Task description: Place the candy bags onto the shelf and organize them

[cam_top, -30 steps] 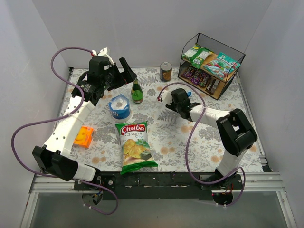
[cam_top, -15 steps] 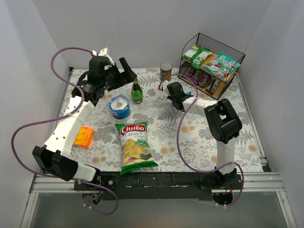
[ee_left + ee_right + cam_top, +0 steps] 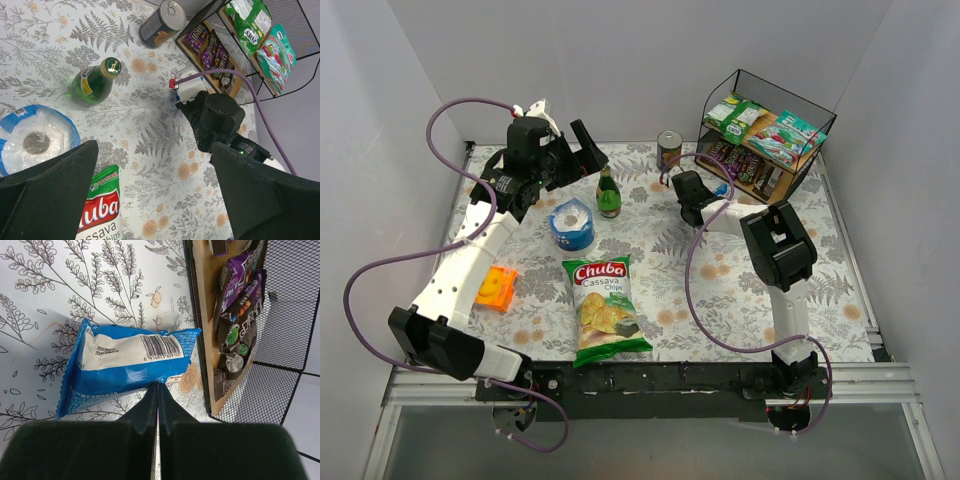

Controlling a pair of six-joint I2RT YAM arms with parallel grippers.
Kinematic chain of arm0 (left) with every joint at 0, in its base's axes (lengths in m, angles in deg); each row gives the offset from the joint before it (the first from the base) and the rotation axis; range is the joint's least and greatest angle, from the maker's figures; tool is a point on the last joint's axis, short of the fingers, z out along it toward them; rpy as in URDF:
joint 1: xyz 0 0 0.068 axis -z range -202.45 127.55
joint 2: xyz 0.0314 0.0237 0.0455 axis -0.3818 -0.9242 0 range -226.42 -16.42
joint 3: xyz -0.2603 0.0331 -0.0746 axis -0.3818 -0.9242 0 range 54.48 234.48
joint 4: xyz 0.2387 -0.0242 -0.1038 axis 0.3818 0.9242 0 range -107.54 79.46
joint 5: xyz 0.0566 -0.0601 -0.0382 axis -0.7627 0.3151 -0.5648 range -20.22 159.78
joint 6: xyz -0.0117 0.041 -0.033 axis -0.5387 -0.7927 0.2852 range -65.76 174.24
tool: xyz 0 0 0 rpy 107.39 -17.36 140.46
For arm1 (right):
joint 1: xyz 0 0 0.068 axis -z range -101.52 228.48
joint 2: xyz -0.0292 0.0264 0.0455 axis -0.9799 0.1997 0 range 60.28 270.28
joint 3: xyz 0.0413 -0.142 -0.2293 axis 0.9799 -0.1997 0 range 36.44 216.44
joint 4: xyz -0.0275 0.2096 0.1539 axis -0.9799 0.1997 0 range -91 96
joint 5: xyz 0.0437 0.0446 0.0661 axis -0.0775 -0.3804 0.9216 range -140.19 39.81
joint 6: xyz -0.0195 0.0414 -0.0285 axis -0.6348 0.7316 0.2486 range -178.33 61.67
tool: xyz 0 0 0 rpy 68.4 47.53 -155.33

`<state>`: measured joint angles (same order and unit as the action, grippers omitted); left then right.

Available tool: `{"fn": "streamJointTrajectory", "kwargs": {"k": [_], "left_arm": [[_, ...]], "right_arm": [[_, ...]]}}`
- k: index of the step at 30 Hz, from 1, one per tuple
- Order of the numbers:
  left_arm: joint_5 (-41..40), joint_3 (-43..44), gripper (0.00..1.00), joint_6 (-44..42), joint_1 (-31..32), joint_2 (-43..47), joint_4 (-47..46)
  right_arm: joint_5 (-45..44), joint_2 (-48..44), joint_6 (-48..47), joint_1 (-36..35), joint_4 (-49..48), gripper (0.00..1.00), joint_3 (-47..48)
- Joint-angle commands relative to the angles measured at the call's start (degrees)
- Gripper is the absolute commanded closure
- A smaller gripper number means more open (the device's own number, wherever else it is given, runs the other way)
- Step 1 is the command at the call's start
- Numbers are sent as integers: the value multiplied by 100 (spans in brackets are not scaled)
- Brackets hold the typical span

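Observation:
A blue-and-white candy bag (image 3: 125, 360) lies flat, barcode up, on the table right in front of the shelf (image 3: 202, 315). My right gripper (image 3: 158, 386) is shut, its tips at the bag's near edge with nothing showing between them. From above, the bag (image 3: 721, 188) peeks out beside the right gripper (image 3: 698, 195), below the shelf (image 3: 745, 187). Green bags (image 3: 738, 115) and a teal one (image 3: 788, 135) rest on the upper board; dark narrow ones (image 3: 240, 295) fill the lower board. My left gripper (image 3: 157, 200) hangs open and empty, high over the back left of the table.
A can (image 3: 669, 150) stands just left of the shelf, with a green bottle (image 3: 608, 193) and a blue-and-white tub (image 3: 572, 224) further left. The Chuba chips bag (image 3: 605, 310) lies near the front centre, an orange packet (image 3: 496, 288) at the left.
My right gripper has shut and its arm has swung back towards the shelf front, ending at the blue bag. The left arm has not moved.

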<state>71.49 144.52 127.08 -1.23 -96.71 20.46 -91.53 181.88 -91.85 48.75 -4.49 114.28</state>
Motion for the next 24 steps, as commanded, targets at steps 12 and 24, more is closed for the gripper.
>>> {"fn": "streamJointTrajectory", "kwargs": {"k": [12, 24], "left_arm": [[-66, 172, 2, -103, 32, 13, 59], [-92, 225, 2, -112, 32, 31, 85]], "right_arm": [[268, -373, -16, 3, -302, 99, -209], [-392, 195, 1883, -568, 1419, 48, 1979]]}}
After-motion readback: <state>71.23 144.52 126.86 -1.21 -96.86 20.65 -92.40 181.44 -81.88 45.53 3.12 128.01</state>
